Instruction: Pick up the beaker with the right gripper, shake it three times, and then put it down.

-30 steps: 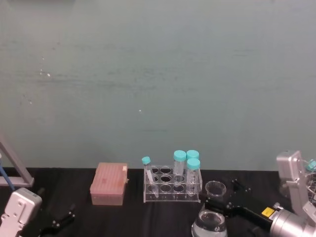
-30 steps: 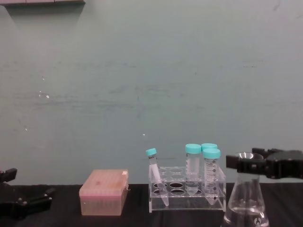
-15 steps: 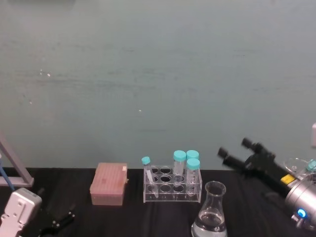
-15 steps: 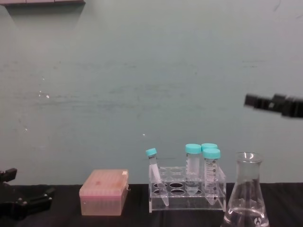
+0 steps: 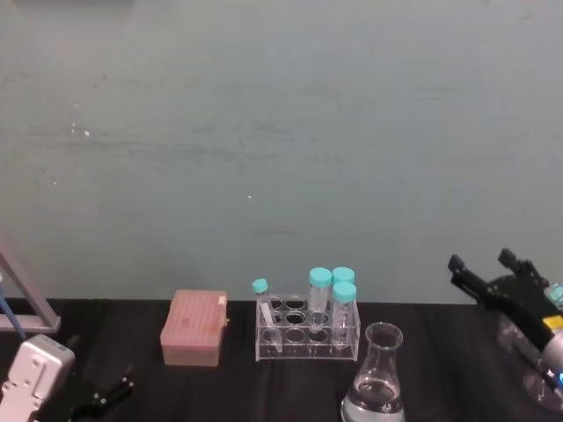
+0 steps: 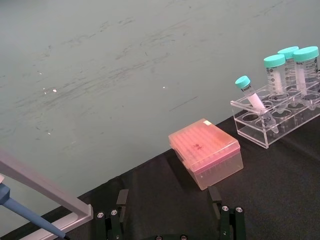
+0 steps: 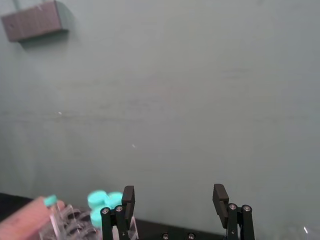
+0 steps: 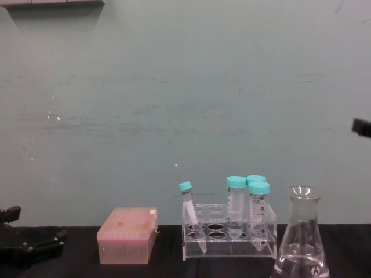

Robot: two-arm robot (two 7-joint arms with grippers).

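Counter (image 5: pixel 132 330): black surface against a teal wall.
Beaker (image 5: pixel 375 383): upright at the near right, liquid inside.
Tube rack (image 5: pixel 307 333): clear, holding teal-capped tubes, behind the beaker.
Pink box (image 5: pixel 194 328): left of the rack, apart from it.

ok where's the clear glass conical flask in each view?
Head view: clear glass conical flask at bottom centre-right, standing free.
Chest view: flask at bottom right, upright.
Left wrist view: not in it.
Right wrist view: not in it.
Shared landmark: clear plastic tube rack with teal-capped tubes, beside the flask toward the robot's left.
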